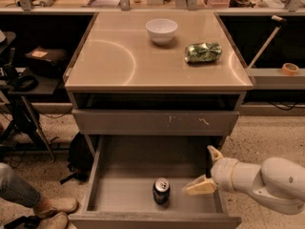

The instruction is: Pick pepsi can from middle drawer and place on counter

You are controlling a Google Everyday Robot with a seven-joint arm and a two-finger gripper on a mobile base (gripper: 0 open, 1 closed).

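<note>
Nearest me, the can [161, 191] stands upright on the floor of the open drawer [124, 194], close to its front edge and about midway across. My hand [208, 171] hangs to the right of the can, over the drawer's right end, apart from it; its two pale fingers [200, 188] are spread wide with nothing between them. Left of the can, outside the drawer, I see a shoe [53, 205]. Behind and above the can is a closed drawer front [157, 122] with pale scratches. Higher up is the tan surface [109, 61]; on it, back and right of the can, a crushed green can [203, 52] lies on its side, and farther back, almost in line with the can, a white bowl [161, 30] sits upright
</note>
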